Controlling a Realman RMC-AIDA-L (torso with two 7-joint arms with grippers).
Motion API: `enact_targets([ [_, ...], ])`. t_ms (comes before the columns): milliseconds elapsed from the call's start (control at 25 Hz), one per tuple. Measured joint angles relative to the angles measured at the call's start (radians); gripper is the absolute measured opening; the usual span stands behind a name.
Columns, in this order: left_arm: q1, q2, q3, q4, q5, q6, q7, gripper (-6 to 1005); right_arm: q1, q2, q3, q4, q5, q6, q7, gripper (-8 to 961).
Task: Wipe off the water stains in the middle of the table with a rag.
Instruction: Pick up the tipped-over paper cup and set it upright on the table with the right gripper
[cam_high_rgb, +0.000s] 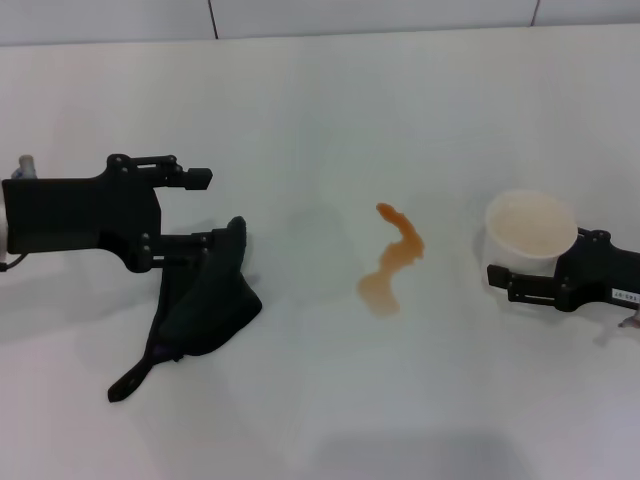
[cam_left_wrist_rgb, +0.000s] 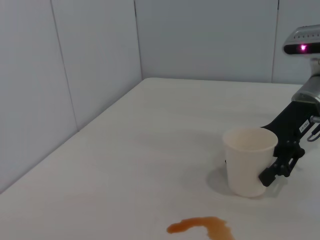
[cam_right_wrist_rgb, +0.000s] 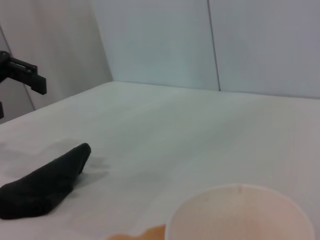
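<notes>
One rag (cam_high_rgb: 205, 300) by the open left tool (cam_high_rgb: 208, 208), one stain (cam_high_rgb: 392, 260), one cup (cam_high_rgb: 530, 235) in the right tool's (cam_high_rgb: 520, 282) grip.

A lab or test cell is being suggested: a plain white tabletop (cam_high_rgb: 320, 90) is being boxed in by bare pale wall panels (cam_left_wrist_rgb: 75, 75) w/ thin seams, and a sensor unit w/ a pink light (cam_left_wrist_rgb: 303, 43) is being carried on the robot.

Dark rag (cam_high_rgb: 205, 300) lies left of orange stains (cam_high_rgb: 392, 260).
</notes>
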Motion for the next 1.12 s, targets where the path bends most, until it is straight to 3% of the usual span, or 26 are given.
enact_targets([
  [1120, -0.004, 0.000, -0.003, -0.003, 0.000, -0.005, 0.003, 732, -0.060, -0.007, 0.025, -0.013, -0.014, 0.000, 0.020, 861],
])
